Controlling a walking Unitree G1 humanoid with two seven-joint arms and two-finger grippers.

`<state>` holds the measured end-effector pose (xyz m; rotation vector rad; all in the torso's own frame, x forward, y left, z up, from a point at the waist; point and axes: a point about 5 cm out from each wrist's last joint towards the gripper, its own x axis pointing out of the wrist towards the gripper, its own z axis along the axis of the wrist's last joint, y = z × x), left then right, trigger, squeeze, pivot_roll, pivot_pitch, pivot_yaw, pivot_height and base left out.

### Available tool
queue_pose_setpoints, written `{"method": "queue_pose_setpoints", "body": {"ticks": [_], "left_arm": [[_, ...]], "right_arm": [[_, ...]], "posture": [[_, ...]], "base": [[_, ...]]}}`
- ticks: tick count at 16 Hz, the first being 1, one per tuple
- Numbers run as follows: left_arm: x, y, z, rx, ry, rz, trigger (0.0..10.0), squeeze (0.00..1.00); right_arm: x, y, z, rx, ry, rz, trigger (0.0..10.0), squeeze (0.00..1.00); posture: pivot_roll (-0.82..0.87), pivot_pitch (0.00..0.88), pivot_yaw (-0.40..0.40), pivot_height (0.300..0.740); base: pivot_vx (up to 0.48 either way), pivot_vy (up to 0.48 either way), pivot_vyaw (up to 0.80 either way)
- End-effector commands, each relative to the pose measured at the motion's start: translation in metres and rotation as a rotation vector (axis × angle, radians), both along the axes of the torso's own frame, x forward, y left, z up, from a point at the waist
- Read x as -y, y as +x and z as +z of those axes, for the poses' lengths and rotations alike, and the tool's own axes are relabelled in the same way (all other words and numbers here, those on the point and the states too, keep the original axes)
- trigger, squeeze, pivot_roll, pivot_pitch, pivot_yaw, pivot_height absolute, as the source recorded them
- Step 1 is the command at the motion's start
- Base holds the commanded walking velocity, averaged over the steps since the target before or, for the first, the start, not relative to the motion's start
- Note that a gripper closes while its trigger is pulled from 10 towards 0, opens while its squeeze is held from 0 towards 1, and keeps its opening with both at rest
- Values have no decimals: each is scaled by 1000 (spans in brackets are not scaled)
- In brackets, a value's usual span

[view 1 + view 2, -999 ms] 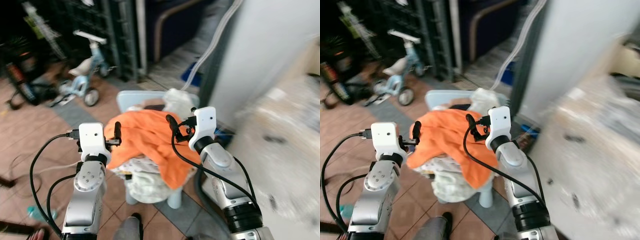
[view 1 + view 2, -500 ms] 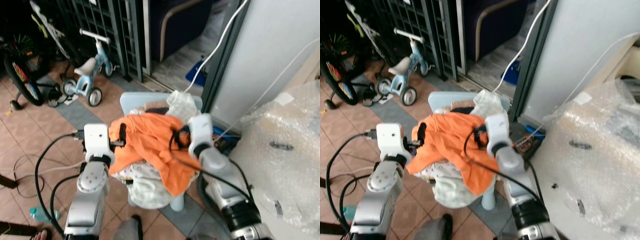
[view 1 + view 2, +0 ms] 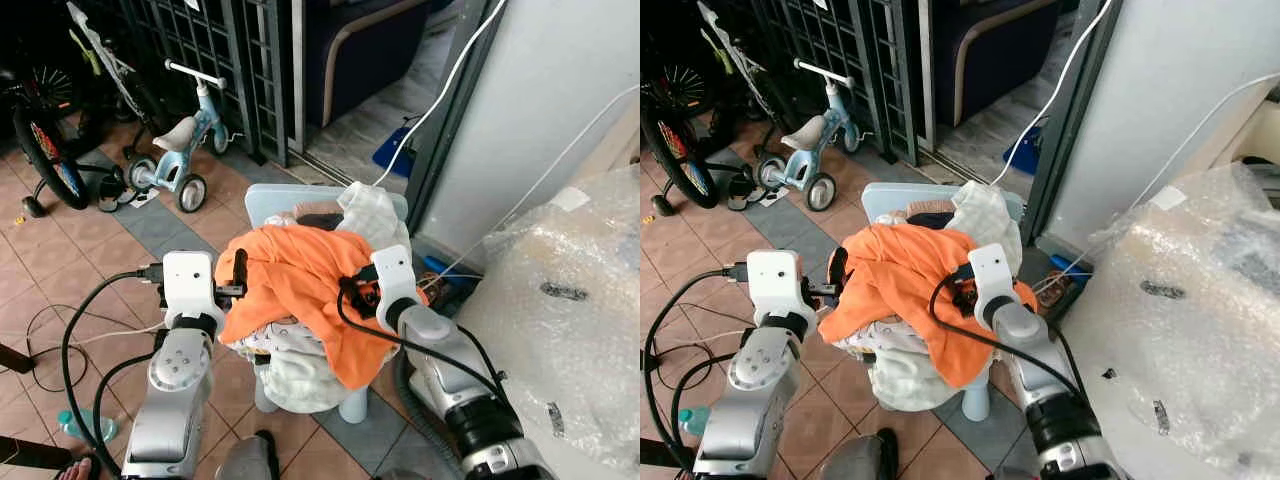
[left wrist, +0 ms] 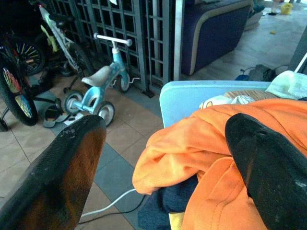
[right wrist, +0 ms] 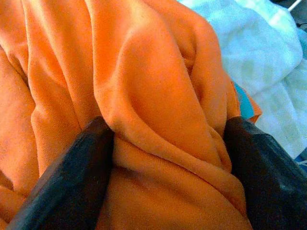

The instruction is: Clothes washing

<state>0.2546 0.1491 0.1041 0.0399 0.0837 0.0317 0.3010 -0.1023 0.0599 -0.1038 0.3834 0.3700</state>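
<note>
An orange garment (image 3: 300, 270) lies draped over a heap of clothes on a light blue plastic chair (image 3: 265, 203). A white cloth (image 3: 370, 215) sits behind it, and more pale laundry (image 3: 300, 375) hangs below. My left gripper (image 3: 238, 272) stands open at the heap's left edge, its fingers (image 4: 72, 163) wide apart with the orange hem (image 4: 211, 129) just ahead of them. My right gripper (image 3: 352, 290) is pressed into the orange garment's right side. In the right wrist view it is open, and a thick fold of orange cloth (image 5: 144, 72) bulges between the fingers (image 5: 72, 177).
A small blue tricycle (image 3: 175, 150) and a bicycle (image 3: 40, 140) stand at the back left before a metal gate (image 3: 230, 50). A bubble-wrapped bulk (image 3: 560, 300) crowds the right. A white cable (image 3: 440, 90) hangs down the grey wall. A plastic bottle (image 3: 85, 425) lies on the tiled floor.
My right gripper has come down from just above the heap into the orange garment. The left gripper has stayed at the heap's left edge. The head view has steadied.
</note>
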Motion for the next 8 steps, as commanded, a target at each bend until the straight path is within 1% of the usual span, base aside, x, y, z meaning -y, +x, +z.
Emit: {"method": "queue_pose_setpoints", "body": {"ticks": [1, 4, 8], "left_arm": [[-1, 2, 3, 5, 13, 2, 10000, 0], [-1, 2, 2, 2, 15, 3, 10000, 0], [1, 5, 1, 5, 12, 6, 10000, 0]], "right_arm": [[0, 0, -2, -23, 9, -2, 0, 0], [1, 2, 3, 4, 31, -14, 0, 0], [5, 3, 5, 14, 38, -18, 0, 0]], "posture": [[23, 72, -5, 740], [16, 70, 2, 740], [3, 63, -1, 740]], "base": [[0, 0, 0], [0, 0, 0], [0, 0, 0]]}}
